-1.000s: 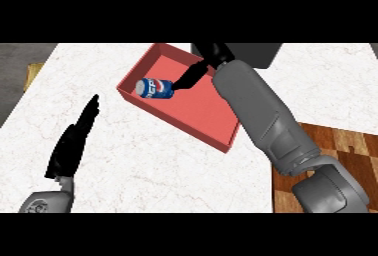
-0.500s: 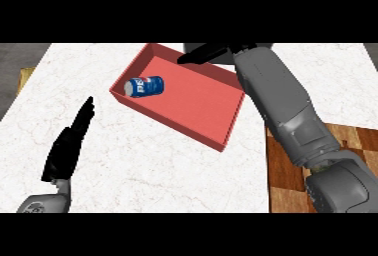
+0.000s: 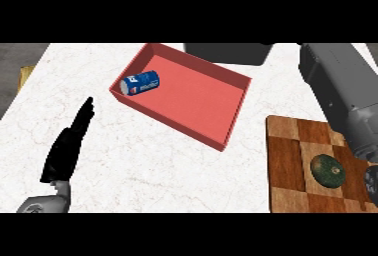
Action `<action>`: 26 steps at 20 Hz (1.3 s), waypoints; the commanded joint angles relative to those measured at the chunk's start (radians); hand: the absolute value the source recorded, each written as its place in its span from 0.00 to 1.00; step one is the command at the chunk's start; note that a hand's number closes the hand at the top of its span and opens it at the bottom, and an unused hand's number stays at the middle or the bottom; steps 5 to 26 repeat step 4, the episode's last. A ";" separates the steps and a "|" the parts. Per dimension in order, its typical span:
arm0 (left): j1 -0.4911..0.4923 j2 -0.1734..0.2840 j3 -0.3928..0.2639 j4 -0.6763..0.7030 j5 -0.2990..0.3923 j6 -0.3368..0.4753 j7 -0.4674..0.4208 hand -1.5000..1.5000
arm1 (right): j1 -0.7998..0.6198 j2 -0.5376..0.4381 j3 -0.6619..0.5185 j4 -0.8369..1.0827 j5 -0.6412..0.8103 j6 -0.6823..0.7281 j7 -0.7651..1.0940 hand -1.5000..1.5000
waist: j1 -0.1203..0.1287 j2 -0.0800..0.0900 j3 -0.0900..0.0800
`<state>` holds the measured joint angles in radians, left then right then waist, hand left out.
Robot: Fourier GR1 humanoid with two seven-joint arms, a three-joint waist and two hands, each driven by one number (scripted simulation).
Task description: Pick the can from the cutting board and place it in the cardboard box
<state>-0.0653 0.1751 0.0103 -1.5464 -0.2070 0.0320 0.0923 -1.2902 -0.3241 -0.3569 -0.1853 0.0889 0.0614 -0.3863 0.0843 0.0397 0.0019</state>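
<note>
Can [image 3: 140, 83] lies on its side in the far-left corner of the red box [image 3: 221, 131], touching nothing but the floor; you can read the placement as done. Left hand [image 3: 68, 146] rests on the counter [image 3: 148, 165], fingers straight, holding nothing. Right forearm [image 3: 341, 95] crosses the view's right edge; its hand is out of sight, so fingers unknown. Cutting board [image 3: 291, 172] carries only a dark green round fruit [image 3: 326, 170].

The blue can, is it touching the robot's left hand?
Apart. The head view shows the blue can lying inside the red box, with bare white counter between it and the left hand.
</note>
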 commanded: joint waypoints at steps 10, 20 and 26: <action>0.024 0.009 0.001 -0.012 0.001 -0.010 -0.023 0.50 | 0.062 -0.189 -0.011 0.017 0.001 0.193 -0.064 0.00 | 0.015 0.007 0.002; 0.024 0.009 0.001 -0.012 0.001 -0.010 -0.023 0.50 | 0.062 -0.189 -0.011 0.017 0.001 0.193 -0.064 0.00 | 0.015 0.007 0.002; 0.024 0.009 0.001 -0.012 0.001 -0.010 -0.023 0.50 | 0.062 -0.189 -0.011 0.017 0.001 0.193 -0.064 0.00 | 0.015 0.007 0.002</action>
